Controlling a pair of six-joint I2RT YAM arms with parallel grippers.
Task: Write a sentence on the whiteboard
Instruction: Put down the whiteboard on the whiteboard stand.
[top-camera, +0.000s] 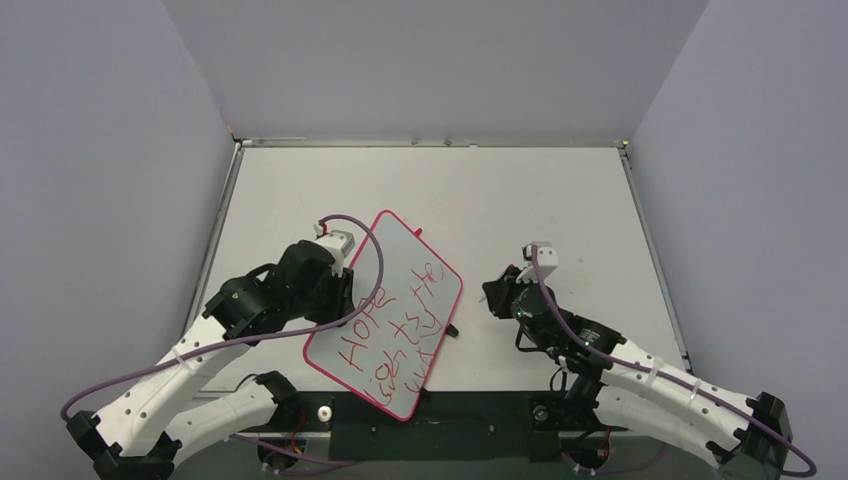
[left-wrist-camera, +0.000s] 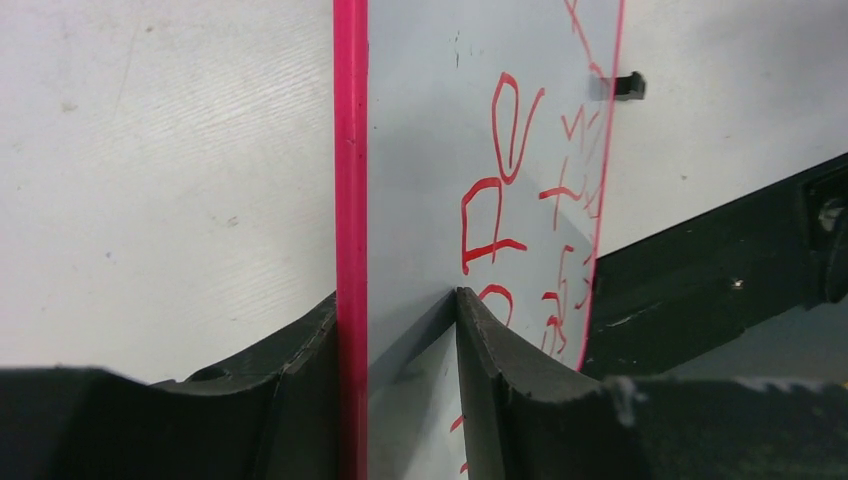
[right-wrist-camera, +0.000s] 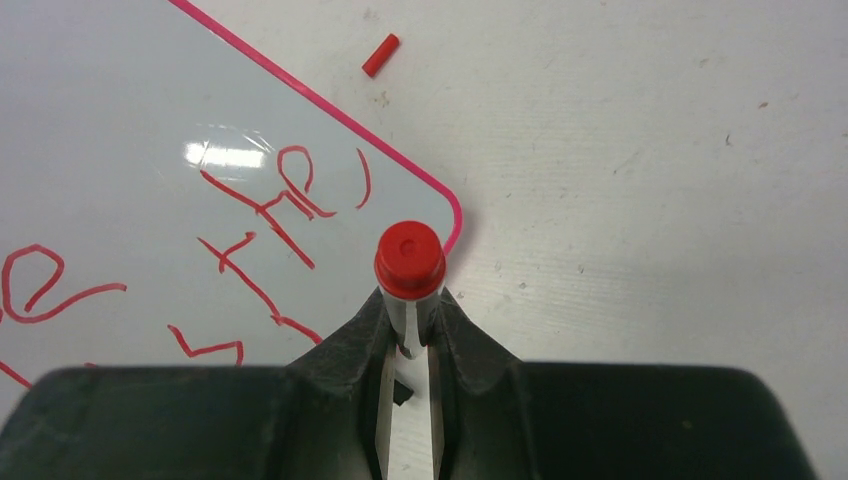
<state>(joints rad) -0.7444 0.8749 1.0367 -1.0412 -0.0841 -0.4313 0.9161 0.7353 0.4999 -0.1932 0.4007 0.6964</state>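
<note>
The whiteboard (top-camera: 400, 270), white with a thin pink rim, lies at an angle in the middle of the table, its near corner past the table's front edge. The sentence (top-camera: 395, 335) runs over it in red scrawl, starting "HOPE". My left gripper (top-camera: 345, 290) straddles the board's left edge. In the left wrist view the pink rim (left-wrist-camera: 351, 150) lies against one finger, while the other finger (left-wrist-camera: 500, 350) stands apart over the white face: the left gripper (left-wrist-camera: 395, 297) is open. My right gripper (right-wrist-camera: 410, 300), just off the board's right corner, is shut on a marker (right-wrist-camera: 410, 258) with a red end.
A small red piece (right-wrist-camera: 380, 55) lies on the table beyond the board's far edge. A small black bit (left-wrist-camera: 625, 86) sits at the board's right edge. Grey walls enclose the table (top-camera: 560, 200) on three sides.
</note>
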